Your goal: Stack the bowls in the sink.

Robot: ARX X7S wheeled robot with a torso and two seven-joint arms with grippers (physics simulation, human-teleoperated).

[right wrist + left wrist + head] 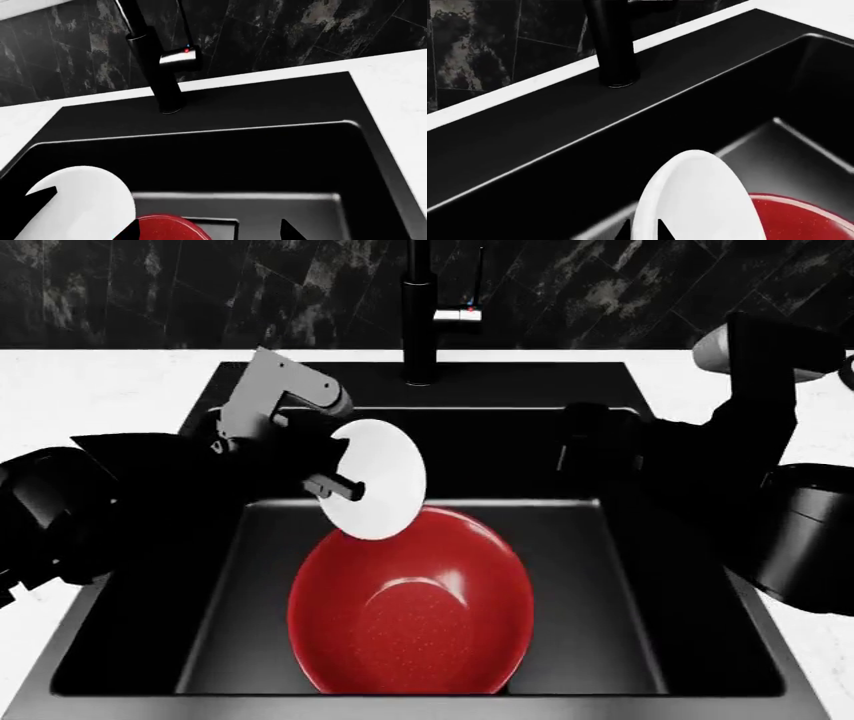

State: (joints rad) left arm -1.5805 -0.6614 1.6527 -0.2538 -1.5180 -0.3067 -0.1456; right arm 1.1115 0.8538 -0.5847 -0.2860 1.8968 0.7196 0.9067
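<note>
Sink (227,380) walls are enclosing the red bowl (411,605), which is lying on the basin floor below the black faucet (420,315). Left gripper (336,483) is pinching the white bowl (382,478) by its rim, holding it tilted on edge above the red bowl's far rim. Right gripper (583,445) is hanging over the sink's far right part; its jaw state I cannot tell.

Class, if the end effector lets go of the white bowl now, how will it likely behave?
The white bowl is tilted above the red bowl's rim, so it would probably drop in. Both look hard and glossy, so it may slide or rock. It seems rigid.
</note>
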